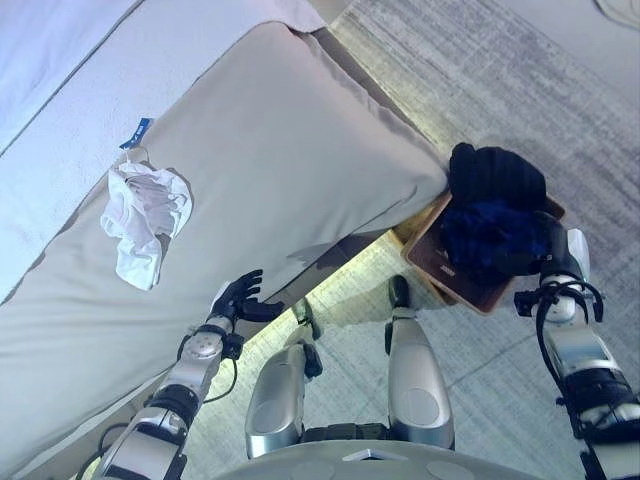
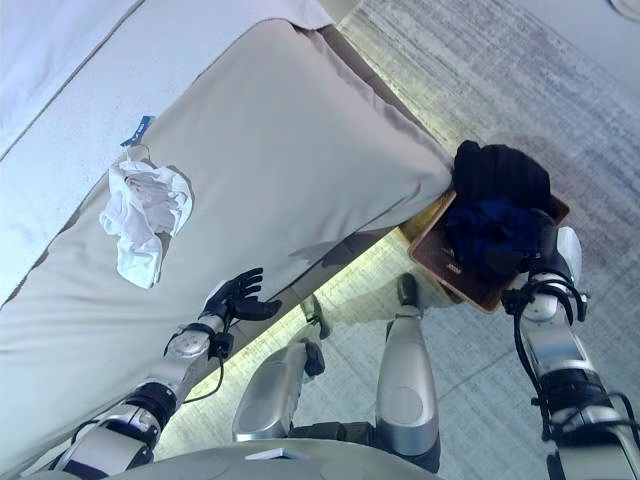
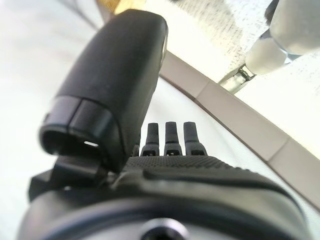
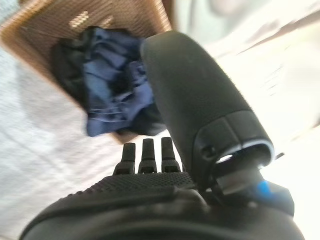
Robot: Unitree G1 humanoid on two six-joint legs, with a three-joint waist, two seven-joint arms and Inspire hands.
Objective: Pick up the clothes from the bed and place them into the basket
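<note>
White crumpled cloth [image 1: 143, 220] lies up the bed [image 1: 300, 150] from the nearer, spread, empty left hand [image 1: 240, 297], its length running toward that hand.

Bright daylight, soft shadows, blurred wrist views

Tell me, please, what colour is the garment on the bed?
White, clearest in the left eye view.

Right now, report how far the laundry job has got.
Done: dark clothes already lie in the basket on the floor beside the bed. In hand: nothing; the right hand is open over the basket, the left hand open at the bed's edge. Left: the white garment crumpled on the bed.
</note>
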